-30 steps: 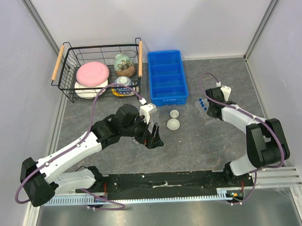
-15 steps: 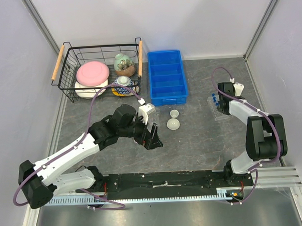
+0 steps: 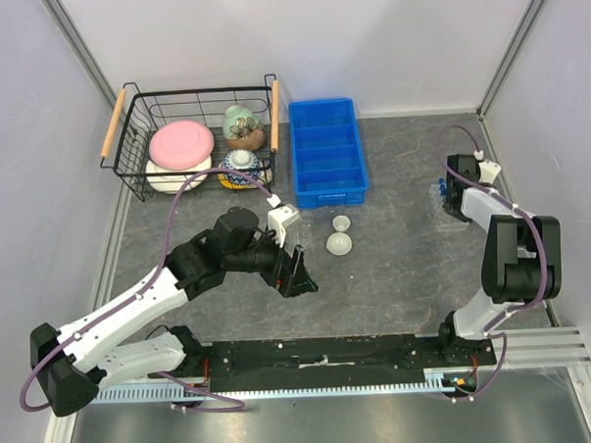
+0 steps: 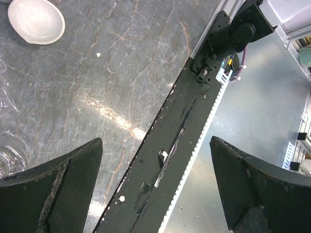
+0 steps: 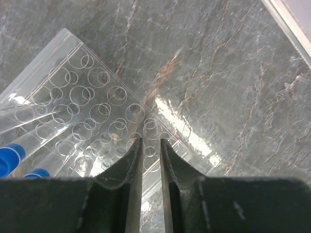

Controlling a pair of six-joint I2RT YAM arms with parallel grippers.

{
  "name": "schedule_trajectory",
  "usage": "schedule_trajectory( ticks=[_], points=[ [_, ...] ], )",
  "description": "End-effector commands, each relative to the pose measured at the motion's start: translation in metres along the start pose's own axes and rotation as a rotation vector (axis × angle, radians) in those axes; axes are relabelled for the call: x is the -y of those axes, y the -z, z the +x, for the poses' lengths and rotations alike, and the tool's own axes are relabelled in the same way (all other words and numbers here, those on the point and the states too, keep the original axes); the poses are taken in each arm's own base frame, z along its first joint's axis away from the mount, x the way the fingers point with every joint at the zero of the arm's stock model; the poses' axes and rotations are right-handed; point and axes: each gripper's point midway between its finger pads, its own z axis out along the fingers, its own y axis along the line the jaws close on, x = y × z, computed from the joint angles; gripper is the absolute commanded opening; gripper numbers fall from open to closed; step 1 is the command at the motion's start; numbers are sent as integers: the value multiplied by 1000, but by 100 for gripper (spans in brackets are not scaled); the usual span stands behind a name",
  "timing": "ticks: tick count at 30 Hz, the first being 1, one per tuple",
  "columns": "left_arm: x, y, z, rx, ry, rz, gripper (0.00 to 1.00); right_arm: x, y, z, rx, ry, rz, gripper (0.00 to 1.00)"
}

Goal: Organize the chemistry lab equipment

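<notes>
Grey marbled tabletop [image 3: 406,276]: my work surface; the loose lab pieces sit on it between the two arms.
Right gripper [image 5: 149,145]: I have its fingers pinched together on the thin edge of the clear tube rack [image 5: 87,107], at the far right of the table, close to the right wall.
Blue-capped tubes [image 5: 9,158]: in that rack, with the caps showing at its left end in my right wrist view.
Left gripper [image 4: 155,155]: jaws wide apart, nothing between them, over the middle of the table just left of the dishes.
White dishes [image 3: 340,242]: two, the smaller just beyond the larger, off the near end of the blue tray.
Clear glass piece [image 4: 6,155]: at the left edge of my left wrist view, beside the left finger; I cannot tell its full shape.
Blue tray [image 3: 294,153]: far centre, divided into compartments in a row.
Wire basket [image 3: 202,92]: far left, holding pink, white and patterned crockery.
</notes>
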Motion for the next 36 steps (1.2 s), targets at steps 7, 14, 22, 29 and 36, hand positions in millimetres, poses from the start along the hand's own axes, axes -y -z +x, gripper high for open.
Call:
schedule_trajectory(
  ticks=[7, 14, 22, 29, 36],
  points=[
    [19, 7, -7, 47, -6, 85, 97, 25, -25, -13, -41, -10, 120, 25],
    [21, 8, -7, 53, -2, 96, 97, 37, -40, -22, -60, -13, 164, 25],
    [23, 7, -6, 52, 6, 116, 97, 47, -56, -23, -90, -47, 179, 24],
    [25, 6, -6, 50, 8, 127, 96, 46, -59, -28, -101, -48, 181, 25],
    [26, 6, -5, 49, 9, 136, 94, 48, -44, -42, -75, -49, 170, 31]
  ],
)
